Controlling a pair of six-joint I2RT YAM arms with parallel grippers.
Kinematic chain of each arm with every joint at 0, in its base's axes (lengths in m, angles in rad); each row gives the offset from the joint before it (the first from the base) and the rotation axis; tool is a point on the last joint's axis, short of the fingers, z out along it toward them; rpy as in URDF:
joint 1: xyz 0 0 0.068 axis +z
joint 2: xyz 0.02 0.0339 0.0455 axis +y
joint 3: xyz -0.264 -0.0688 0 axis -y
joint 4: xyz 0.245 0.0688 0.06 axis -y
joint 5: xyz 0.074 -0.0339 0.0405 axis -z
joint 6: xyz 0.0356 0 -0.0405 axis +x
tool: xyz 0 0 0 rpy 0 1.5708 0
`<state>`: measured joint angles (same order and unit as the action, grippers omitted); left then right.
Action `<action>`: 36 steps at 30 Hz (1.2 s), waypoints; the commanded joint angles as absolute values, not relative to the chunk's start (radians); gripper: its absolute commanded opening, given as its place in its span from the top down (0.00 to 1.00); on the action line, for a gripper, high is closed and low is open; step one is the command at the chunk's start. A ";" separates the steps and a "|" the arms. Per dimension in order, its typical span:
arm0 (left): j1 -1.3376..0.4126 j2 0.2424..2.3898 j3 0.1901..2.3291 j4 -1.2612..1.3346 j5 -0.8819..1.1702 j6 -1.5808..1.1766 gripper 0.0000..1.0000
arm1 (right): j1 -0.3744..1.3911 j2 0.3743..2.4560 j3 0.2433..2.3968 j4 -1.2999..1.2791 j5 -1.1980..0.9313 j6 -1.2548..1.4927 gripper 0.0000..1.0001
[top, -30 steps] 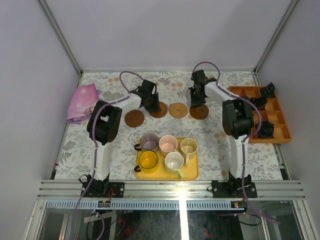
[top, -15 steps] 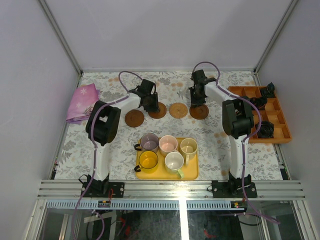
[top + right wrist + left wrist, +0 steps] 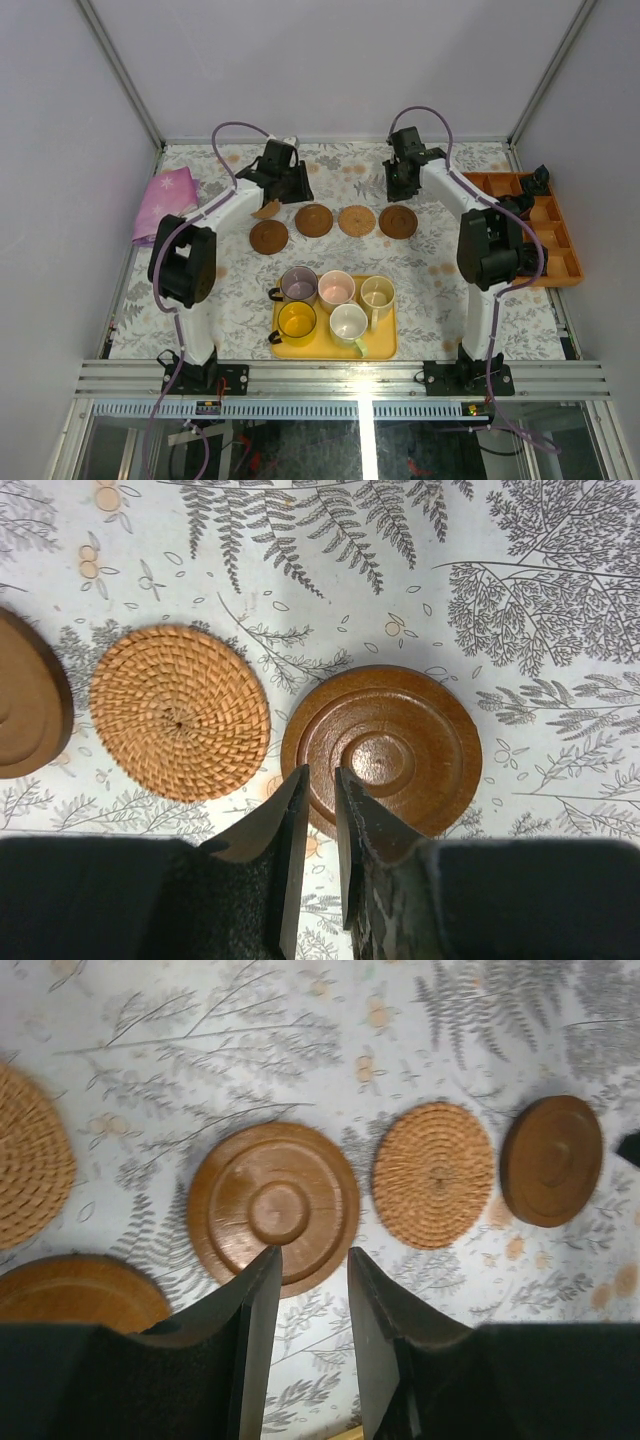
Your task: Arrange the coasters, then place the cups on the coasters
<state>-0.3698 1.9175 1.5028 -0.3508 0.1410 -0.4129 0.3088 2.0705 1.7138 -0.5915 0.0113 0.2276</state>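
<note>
Nearest the arm bases, the yellow tray (image 3: 383,348) sits on the floral tabletop (image 3: 430,290) and carries all five cups. The yellow cup (image 3: 297,322) and the white cup (image 3: 349,323) with its green handle are in the near row, and the purple-grey cup (image 3: 298,285), pink cup (image 3: 336,290) and cream cup (image 3: 377,293) stand behind them. Beyond the tray four coasters lie flat in a row, none touching. The left wooden coaster (image 3: 268,236) sits a little nearer than the rest, followed by the middle wooden coaster (image 3: 314,220), the middle woven coaster (image 3: 356,220) and the right wooden coaster (image 3: 398,221). A fifth coaster (image 3: 265,209) lies just beyond the left wooden coaster; from above it looks tipped, though it is too small there to be sure. The left claw (image 3: 305,1255) hangs at the far side of the row with its tips over the rim of the middle wooden coaster, jaws narrowly parted and empty. The right claw (image 3: 318,772) hovers over the rim of the right wooden coaster, its jaws a slim gap apart and holding nothing. A pink cloth (image 3: 165,205) lies at the far left, and an orange compartment box (image 3: 478,183) sits at the right.
</note>
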 commanded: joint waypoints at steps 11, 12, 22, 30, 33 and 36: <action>-0.205 1.941 1.416 -0.305 0.047 -0.466 0.69 | 0.319 1.961 1.609 -0.559 -0.025 0.205 0.76; -0.198 1.952 1.425 -0.298 0.042 -0.468 0.69 | 0.319 1.962 1.605 -0.558 -0.031 0.206 0.76; -0.135 2.146 1.543 -0.309 0.016 -0.489 0.69 | 0.318 1.951 1.585 -0.555 -0.061 0.213 0.76; -0.070 2.135 1.474 -0.310 -0.017 -0.553 0.69 | 0.319 1.953 1.578 -0.560 -0.080 0.216 0.76; -0.050 2.094 1.407 -0.311 -0.026 -0.579 0.69 | 0.318 1.963 1.586 -0.563 -0.093 0.218 0.76; -0.039 2.051 1.338 -0.322 -0.036 -0.601 0.69 | 0.318 1.975 1.597 -0.565 -0.109 0.227 0.76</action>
